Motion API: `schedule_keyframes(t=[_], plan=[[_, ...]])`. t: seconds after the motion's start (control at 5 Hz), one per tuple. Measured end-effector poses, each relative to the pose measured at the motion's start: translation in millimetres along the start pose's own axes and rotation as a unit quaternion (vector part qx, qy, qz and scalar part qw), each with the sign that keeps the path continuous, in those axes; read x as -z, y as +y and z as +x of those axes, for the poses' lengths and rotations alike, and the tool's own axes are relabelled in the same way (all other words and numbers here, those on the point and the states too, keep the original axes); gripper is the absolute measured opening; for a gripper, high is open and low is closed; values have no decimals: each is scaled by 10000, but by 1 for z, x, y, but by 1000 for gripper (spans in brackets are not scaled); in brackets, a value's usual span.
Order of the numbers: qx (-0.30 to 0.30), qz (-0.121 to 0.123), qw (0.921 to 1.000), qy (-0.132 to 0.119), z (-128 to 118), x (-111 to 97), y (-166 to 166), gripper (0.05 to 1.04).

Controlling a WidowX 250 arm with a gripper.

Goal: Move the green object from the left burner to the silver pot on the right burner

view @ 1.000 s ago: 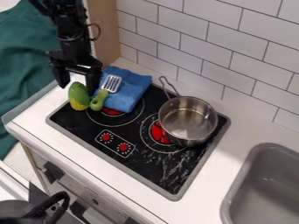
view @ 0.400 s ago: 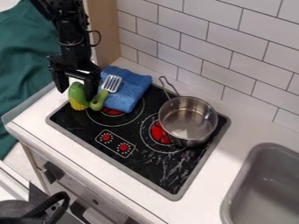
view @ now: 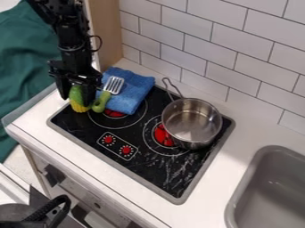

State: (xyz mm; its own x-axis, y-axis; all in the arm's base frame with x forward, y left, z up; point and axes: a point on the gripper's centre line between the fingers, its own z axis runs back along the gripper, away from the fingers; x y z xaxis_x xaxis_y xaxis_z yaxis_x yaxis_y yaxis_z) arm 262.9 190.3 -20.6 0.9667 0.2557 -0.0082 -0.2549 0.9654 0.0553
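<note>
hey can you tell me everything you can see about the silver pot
The pot is round, shiny and metal-looking, with straight sides, a thin rim and no lid. It stands upright on the stove, partly over the red-centred right burner and set off toward the sink. Its long thin handle ends in a loop and points toward the tiled wall.

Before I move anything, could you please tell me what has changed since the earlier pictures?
The black two-finger gripper has come down a little and its fingers have closed in on the green and yellow vegetable-shaped object, which has not been lifted. The silver metal pot, green-handled spatula and folded blue cloth stayed put.
</note>
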Motion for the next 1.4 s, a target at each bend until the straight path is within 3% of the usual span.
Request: schedule_keyframes(t=[0.2,0.4,0.6,0.8,1.0,1.2,1.4], plan=[[63,-19,10000,48,0,-1,-3,662],[215,154,9984,-496,12,-43,-12,662],[866,330,9906,-1005,25,-90,-54,662],[1445,323,9832,-1070,27,-102,-108,662],[1830,382,9762,-1096,22,-105,-157,662],[1840,310,9779,-939,9,-91,-181,662],[1766,192,9811,-767,-1,-73,-179,662]])
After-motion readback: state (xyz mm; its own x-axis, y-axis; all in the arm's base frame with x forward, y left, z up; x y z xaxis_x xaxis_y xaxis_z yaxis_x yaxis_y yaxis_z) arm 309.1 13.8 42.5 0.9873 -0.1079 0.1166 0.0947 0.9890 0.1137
